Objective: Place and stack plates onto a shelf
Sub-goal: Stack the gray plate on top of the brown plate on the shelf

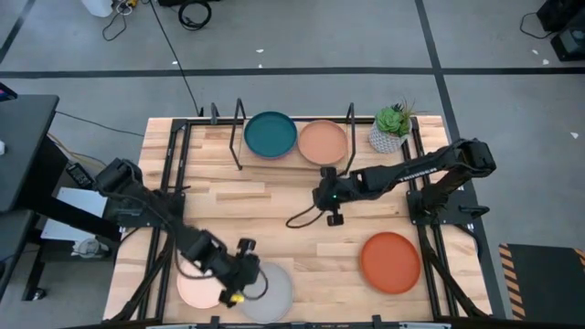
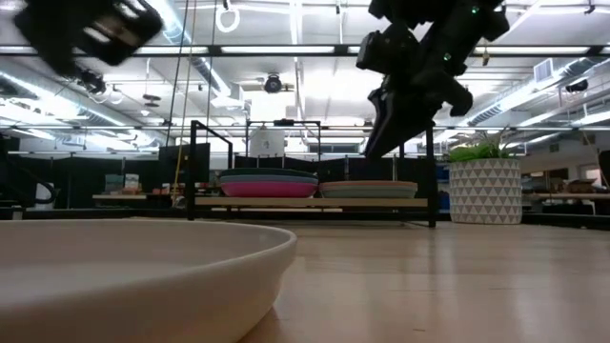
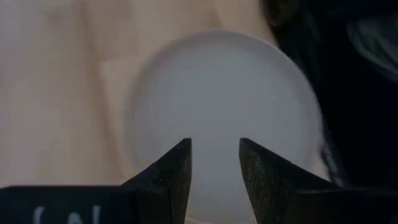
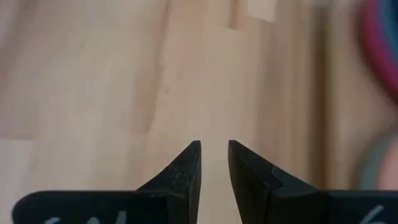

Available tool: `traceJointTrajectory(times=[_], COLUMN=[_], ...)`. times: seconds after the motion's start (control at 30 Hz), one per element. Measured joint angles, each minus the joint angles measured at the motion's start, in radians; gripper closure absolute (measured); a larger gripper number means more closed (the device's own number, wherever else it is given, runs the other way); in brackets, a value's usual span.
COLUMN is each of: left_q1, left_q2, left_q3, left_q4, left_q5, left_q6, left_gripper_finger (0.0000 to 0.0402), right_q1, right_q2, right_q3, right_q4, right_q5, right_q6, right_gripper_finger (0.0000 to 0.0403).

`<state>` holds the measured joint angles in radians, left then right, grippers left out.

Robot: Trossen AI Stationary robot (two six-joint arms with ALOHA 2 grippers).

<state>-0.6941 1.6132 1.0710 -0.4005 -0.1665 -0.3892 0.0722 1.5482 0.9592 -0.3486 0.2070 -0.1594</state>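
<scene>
The shelf [image 1: 239, 105] stands at the table's far edge. On its board rests a stack topped by a dark teal plate [image 1: 271, 134], with a peach plate [image 1: 323, 142] beside it. A grey plate [image 3: 224, 106] lies flat at the near left, next to a cream plate [image 1: 195, 288]. An orange-red plate [image 1: 390, 262] lies at the near right. My left gripper [image 3: 214, 144] hovers open above the grey plate's left part, with nothing between its fingers. Over bare wood at mid-table, in front of the shelf, my right gripper [image 4: 214, 144] is open and holds nothing.
A small potted plant [image 1: 393, 128] stands at the shelf's right end. Black metal rails [image 1: 169, 183] run along both sides of the table. A black cable [image 1: 302, 219] hangs below the right wrist. Bare wood lies between the shelf and the near plates.
</scene>
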Motion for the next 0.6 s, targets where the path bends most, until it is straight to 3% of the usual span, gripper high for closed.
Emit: traceJointTrajectory(times=[0.17,0.4,0.6], left_q1=[-0.111,-0.189,-0.216], left_q2=[0.074,0.183,0.223], left_q3=[0.0,-0.001,-0.001], left_q4=[0.08,0.232,0.239], left_q5=[-0.006,-0.024,-0.037], left_q6=[-0.108,-0.272,-0.373], left_gripper_finger=[0.026,0.026,0.026], right_q1=[0.019,0.001,-0.042], right_q2=[0.0,0.0,0.0], right_q3=[0.0,0.0,0.0], right_q4=[0.048,0.206,0.34], right_q5=[0.128,0.186,0.175], right_q6=[-0.05,-0.206,-0.271], right_gripper_finger=[0.0316,0.0316,0.0316])
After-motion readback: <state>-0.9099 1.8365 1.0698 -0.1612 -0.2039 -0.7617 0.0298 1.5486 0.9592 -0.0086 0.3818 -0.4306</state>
